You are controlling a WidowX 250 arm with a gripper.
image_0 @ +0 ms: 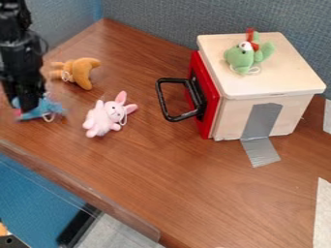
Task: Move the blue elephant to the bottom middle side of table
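Camera view. Blue elephant (50, 107) on the left of the table (181, 179), directly under the gripper (26, 104); open, closed or gripping, cannot tell. Risks: an off-centre hold on the soft body could let it slip; a low carry rightward could bump the pink rabbit (103, 118); overshooting the near edge could drop it. Elephant's long axis runs roughly left to right; which end is the head, cannot tell.
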